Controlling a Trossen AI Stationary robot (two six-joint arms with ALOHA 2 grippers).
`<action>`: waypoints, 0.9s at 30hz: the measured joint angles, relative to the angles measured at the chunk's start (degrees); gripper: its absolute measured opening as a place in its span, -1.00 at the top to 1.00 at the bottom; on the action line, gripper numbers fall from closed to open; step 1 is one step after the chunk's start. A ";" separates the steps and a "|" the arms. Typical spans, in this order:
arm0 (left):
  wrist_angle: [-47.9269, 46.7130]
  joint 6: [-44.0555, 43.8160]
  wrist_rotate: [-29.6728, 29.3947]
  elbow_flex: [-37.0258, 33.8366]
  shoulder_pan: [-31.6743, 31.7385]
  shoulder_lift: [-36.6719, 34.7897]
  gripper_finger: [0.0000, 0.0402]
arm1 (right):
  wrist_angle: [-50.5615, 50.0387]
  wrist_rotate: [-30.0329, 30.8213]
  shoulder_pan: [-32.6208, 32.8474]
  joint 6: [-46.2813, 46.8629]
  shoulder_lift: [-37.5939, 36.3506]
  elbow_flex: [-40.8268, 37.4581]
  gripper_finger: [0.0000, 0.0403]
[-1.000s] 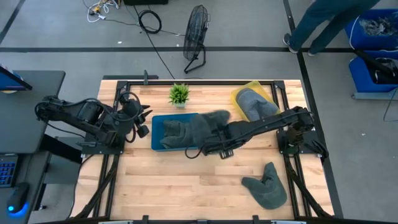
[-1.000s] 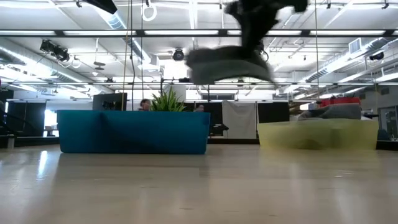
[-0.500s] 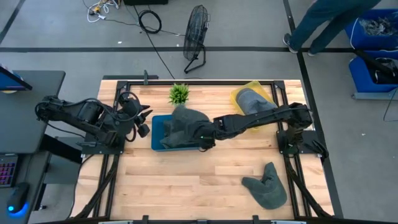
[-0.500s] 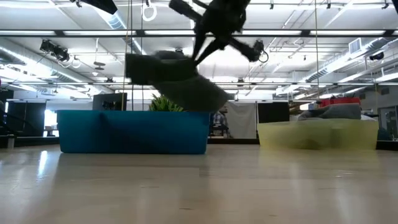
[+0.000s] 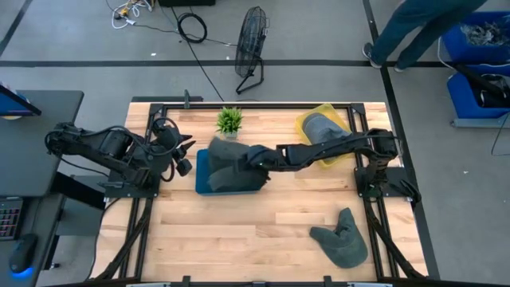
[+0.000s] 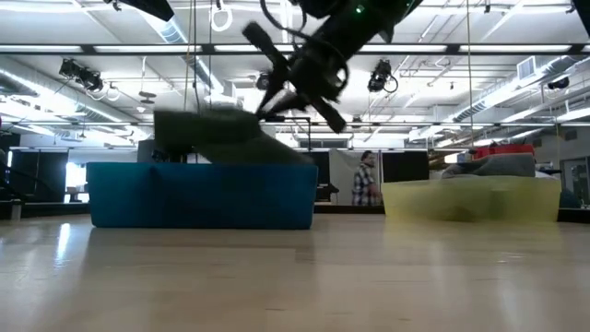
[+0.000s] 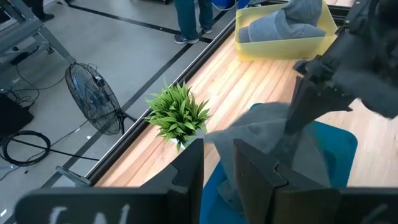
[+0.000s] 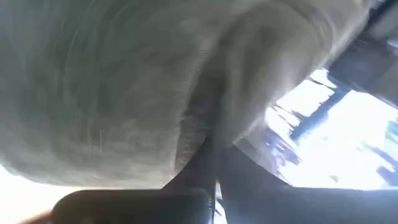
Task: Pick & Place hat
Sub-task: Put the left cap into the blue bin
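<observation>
Over the blue bin (image 5: pixel 202 163), right pincer (image 5: pixel 249 155) grips a grey hat (image 5: pixel 227 157).

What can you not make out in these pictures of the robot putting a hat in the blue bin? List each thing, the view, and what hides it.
- Inside of the blue bin: low view, its front wall hides it.
- Right gripper fingertips: high view, the grey hat covers them; right wrist view, the hat fills the blurred picture.
- Hat in the yellow bin: low view, only its top shows above the wall.
</observation>
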 joint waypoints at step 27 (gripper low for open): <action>-0.55 2.96 -0.01 -0.02 -0.01 0.04 0.57 | -0.62 -9.67 -0.98 23.88 5.66 0.17 0.84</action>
